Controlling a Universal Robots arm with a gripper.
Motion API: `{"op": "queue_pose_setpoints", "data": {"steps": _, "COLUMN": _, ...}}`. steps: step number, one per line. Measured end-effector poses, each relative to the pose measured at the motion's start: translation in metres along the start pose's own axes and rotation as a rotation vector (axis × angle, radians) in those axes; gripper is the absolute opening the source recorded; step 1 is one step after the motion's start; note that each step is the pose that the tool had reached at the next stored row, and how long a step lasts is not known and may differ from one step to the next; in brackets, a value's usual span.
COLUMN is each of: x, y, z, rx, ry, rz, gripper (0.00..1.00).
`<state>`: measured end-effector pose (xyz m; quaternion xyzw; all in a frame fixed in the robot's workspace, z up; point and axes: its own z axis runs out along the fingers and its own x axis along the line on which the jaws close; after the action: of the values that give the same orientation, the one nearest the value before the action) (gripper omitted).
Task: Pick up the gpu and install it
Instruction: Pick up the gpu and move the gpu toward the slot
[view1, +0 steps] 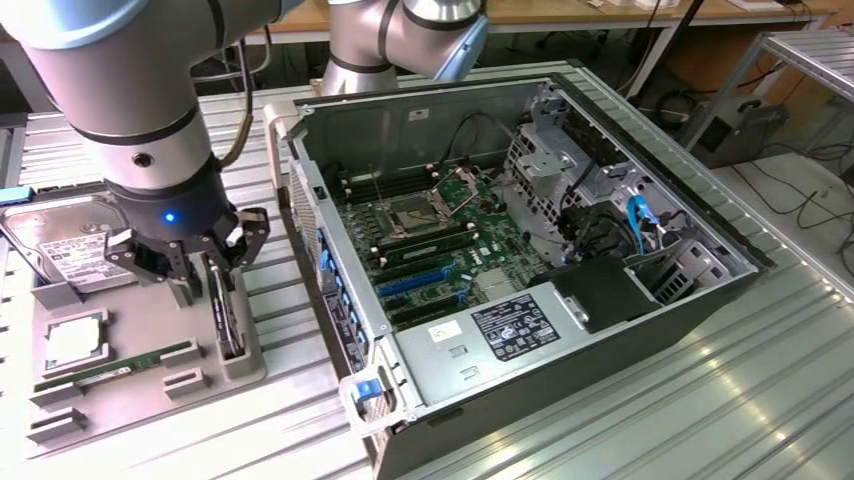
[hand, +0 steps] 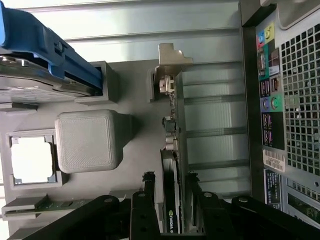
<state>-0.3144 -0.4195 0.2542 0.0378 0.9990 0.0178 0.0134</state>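
End effector (view1: 214, 272) part open, straddling the gpu (hand: 171, 160), nothing gripped yet. Gpu stands on edge in gray holder (view1: 254, 365) on desk (view1: 667, 400), beside computer case (view1: 441, 110). Likely light, stiff, fragile: pinch the flat board faces, avoid the fan.

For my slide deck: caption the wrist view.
Open gripper straddles the gpu, standing on edge in its grey holder, beside the computer case.

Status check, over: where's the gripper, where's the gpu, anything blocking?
Gripper open, fingers either side of the gpu. The gpu stands on edge in gray holder, not lifted. Open computer case alongside.
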Motion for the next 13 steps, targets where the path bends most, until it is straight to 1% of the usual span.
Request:
{"op": "queue_pose_setpoints", "data": {"steps": 2, "x": 0.0003, "y": -0.0002, "z": 0.0053, "rx": -0.0001, "ry": -0.0001, "rz": 0.0, "gripper": 0.38}}
{"op": "queue_pose_setpoints", "data": {"steps": 3, "x": 0.0004, "y": -0.0002, "z": 0.006, "rx": -0.0001, "ry": -0.0001, "rz": 0.0, "gripper": 0.38}}
{"op": "queue_pose_setpoints", "data": {"steps": 13, "x": 0.0005, "y": -0.0003, "z": 0.0086, "rx": 0.0, "ry": 0.0, "rz": 0.0, "gripper": 0.38}}
